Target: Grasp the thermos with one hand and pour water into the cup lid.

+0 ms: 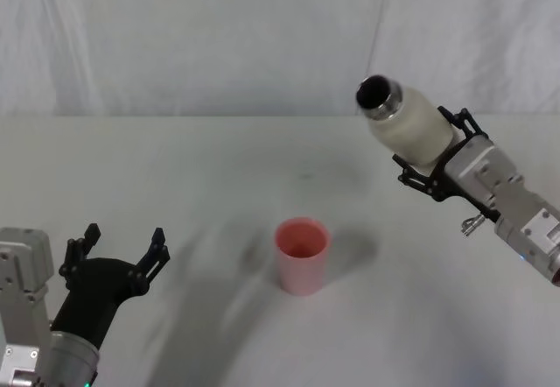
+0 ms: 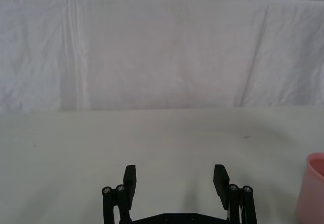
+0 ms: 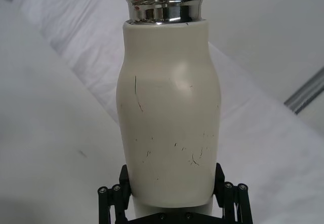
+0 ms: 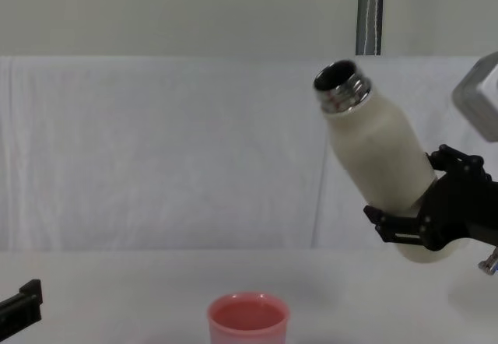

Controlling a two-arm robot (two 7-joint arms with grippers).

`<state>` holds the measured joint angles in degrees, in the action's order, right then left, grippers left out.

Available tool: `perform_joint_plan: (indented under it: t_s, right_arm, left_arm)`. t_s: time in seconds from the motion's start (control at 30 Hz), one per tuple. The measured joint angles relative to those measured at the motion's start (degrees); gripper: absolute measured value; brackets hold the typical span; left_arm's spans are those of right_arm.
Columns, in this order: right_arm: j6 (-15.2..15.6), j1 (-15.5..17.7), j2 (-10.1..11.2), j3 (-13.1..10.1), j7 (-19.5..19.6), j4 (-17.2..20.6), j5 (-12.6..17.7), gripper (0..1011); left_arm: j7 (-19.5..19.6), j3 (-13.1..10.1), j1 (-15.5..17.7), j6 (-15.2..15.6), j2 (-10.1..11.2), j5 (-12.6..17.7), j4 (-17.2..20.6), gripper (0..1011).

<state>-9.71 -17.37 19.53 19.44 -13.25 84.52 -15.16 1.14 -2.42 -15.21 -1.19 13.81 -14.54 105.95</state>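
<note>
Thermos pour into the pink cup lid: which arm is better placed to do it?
Right. The right gripper is shut on the thermos, held aloft and tilted, mouth leaning toward the cup lid but still off to its side. The left gripper is open and empty, low on the left.

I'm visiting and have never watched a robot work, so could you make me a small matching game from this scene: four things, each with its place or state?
Things:
1. thermos
2. cup lid
3. left gripper
4. right gripper

States:
A. open, low, holding nothing
B. upright on the table
C. tilted in the air, mouth uncapped
D. shut around the cream bottle

Pairs: 1-C, 2-B, 3-A, 4-D
</note>
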Motion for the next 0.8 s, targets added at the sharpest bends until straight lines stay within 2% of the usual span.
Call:
perform_joint_plan:
  t_s: [0.07,0.4,0.43,0.53,0.8]
  right_arm:
    - [0.6,0.4,-0.5,-1.1,-0.9,0.2,2.5,959]
    - [3.1,1.7,-2.5,-4.7,-3.3,1.0,11.4,959]
    - [3.1,1.7,-2.5,-4.7,-3.3,1.0,11.4,959]
    - [4.0,2.2,-3.0,-5.8,-3.8,1.2,14.2,959]
    - [5.6,3.1,-3.2,-7.1,-4.2,1.9,18.1,960]
  left_arm:
    - [0.0,0.0,0.0,0.0,0.0,0.0,0.0,1001]
    - [0.0,0.0,0.0,0.0,0.0,0.0,0.0,1001]
    - [0.0,0.0,0.0,0.0,0.0,0.0,0.0,1001]
    - [0.0,0.0,0.0,0.0,0.0,0.0,0.0,1001]
    - [0.0,0.0,0.0,0.0,0.0,0.0,0.0,1001]
